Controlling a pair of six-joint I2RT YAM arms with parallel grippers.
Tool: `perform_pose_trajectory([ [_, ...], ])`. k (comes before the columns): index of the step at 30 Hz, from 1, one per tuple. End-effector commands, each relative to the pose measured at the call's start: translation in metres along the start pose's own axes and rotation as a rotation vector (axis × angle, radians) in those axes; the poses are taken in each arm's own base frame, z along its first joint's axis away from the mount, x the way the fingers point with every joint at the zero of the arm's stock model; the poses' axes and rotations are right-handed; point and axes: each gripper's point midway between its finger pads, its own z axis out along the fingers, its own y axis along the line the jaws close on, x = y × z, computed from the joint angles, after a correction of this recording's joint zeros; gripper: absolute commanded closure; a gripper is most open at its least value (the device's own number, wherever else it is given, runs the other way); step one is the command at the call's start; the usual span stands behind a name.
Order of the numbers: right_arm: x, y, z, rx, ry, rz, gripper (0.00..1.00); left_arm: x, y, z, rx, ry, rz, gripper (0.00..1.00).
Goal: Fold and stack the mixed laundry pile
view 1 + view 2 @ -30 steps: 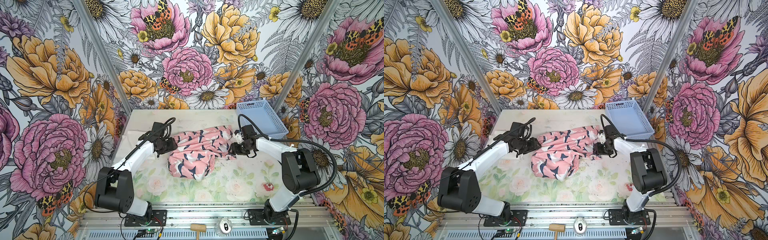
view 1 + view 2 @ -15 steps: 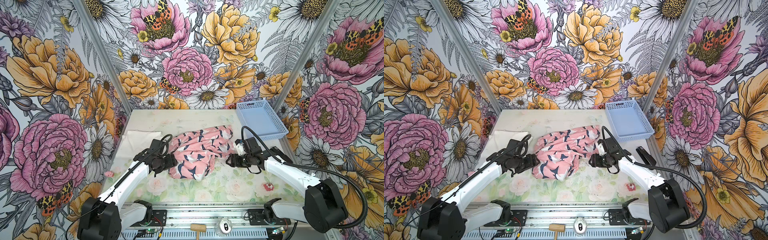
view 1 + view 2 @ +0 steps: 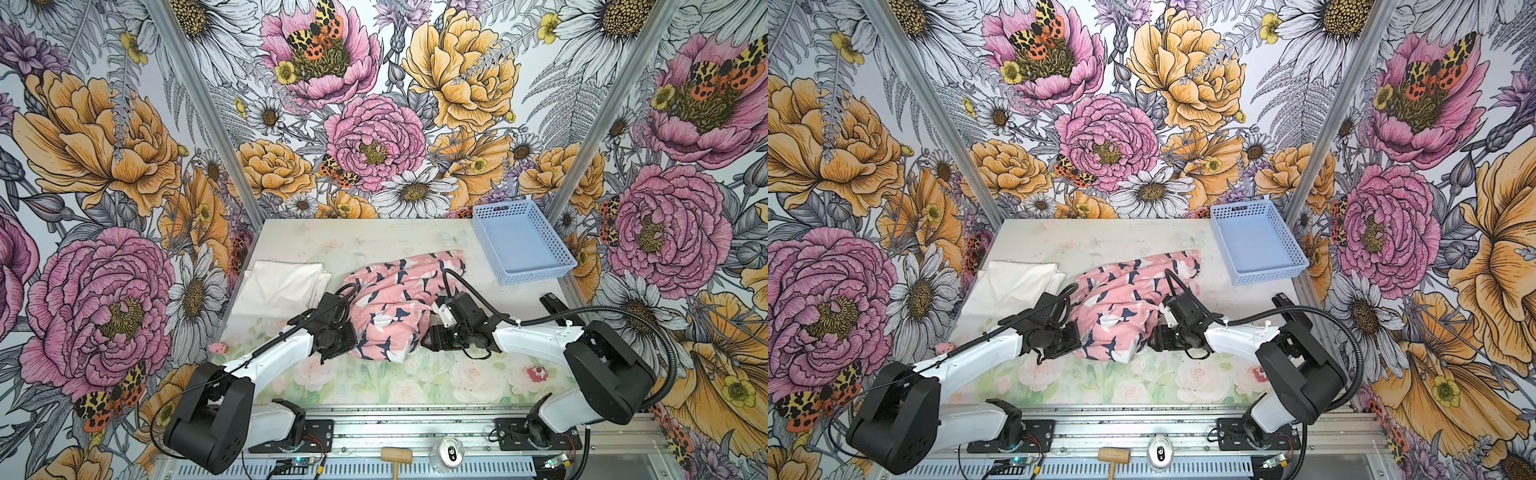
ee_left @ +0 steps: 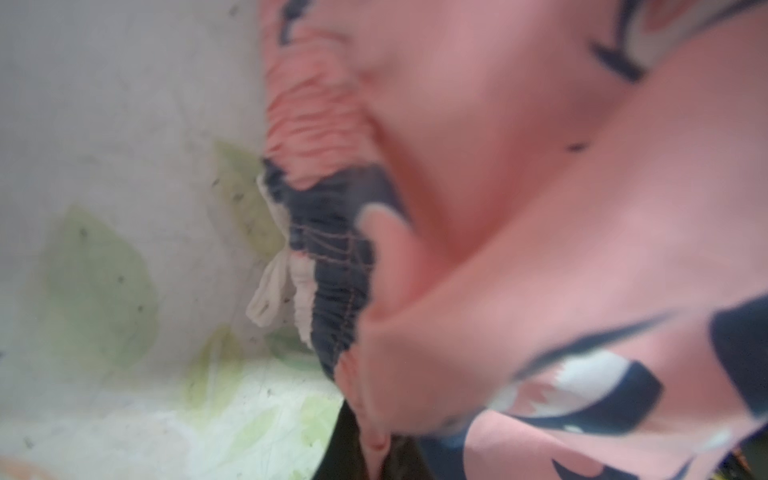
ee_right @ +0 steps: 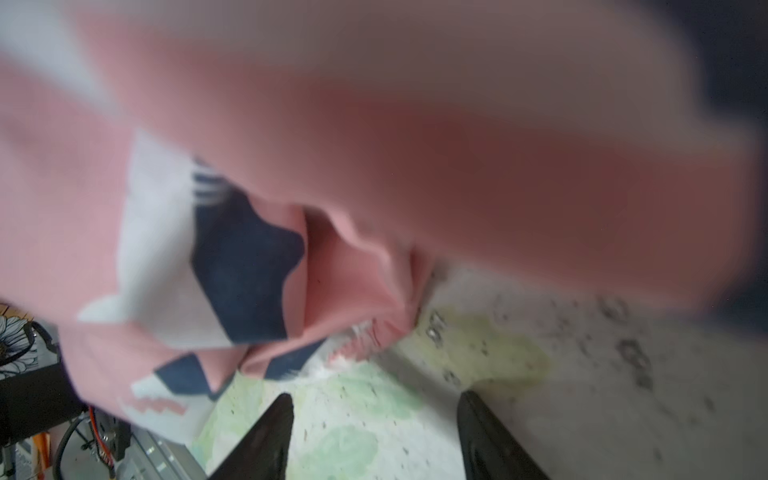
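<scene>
Pink garment (image 3: 395, 307), printed with navy and white shapes, lies bunched at the centre of the desk (image 3: 374, 245), with its long part trailing toward 1 o'clock. It is not yet folded flat.

A white T-shirt (image 3: 282, 286) lies flat at about 10 o'clock from it, apparently set aside as the start of the stack. A light blue basket (image 3: 536, 276) stands empty at 2 o'clock, well apart from the cloth.

At the garment's 8 o'clock edge, the left pincer (image 3: 351, 332) is pressed together. In the left wrist view a fold of pink cloth near the gathered waistband runs down into it, so it seems to be pinching that edge in order to lift or pull it.

At the garment's 4 o'clock edge, the right pincer (image 5: 374, 397) is spread and empty. Bare desk shows between its fingers, and the cloth hem lies just ahead of them.

Judged from this, the right side is lined up to take the opposite edge, so both arms can stretch the cloth flat.
</scene>
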Motion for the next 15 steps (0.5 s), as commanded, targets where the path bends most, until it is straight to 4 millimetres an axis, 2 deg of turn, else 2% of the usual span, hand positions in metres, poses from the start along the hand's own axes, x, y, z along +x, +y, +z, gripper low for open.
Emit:
perform_pose_trajectory([
  [1, -0.026, 0.003, 0.014, 0.032, -0.073, -0.017, 0.35, -0.033, -0.030, -0.020, 0.080, -0.097, 0.037, 1.00],
  [5, -0.041, 0.001, 0.033, 0.043, -0.088, -0.020, 0.37, -0.050, -0.046, -0.048, 0.121, -0.150, 0.052, 1.00],
  [6, -0.043, 0.002, 0.036, 0.042, -0.085, -0.022, 0.44, -0.054, -0.050, -0.056, 0.130, -0.165, 0.052, 1.00],
  [7, -0.046, 0.002, 0.037, 0.047, -0.085, -0.024, 0.54, -0.059, -0.053, -0.065, 0.138, -0.179, 0.058, 1.00],
  [8, -0.047, 0.002, 0.035, 0.056, -0.086, -0.022, 0.69, -0.064, -0.056, -0.075, 0.140, -0.193, 0.064, 1.00],
  [10, -0.048, -0.002, 0.021, 0.089, -0.098, -0.032, 0.92, -0.071, -0.060, -0.090, 0.135, -0.210, 0.078, 1.00],
  [11, -0.045, -0.006, 0.009, 0.110, -0.097, -0.035, 1.00, -0.075, -0.062, -0.099, 0.134, -0.222, 0.082, 1.00],
  [15, -0.039, -0.021, -0.056, 0.166, -0.117, -0.043, 1.00, -0.085, -0.071, -0.124, 0.145, -0.256, 0.102, 1.00],
])
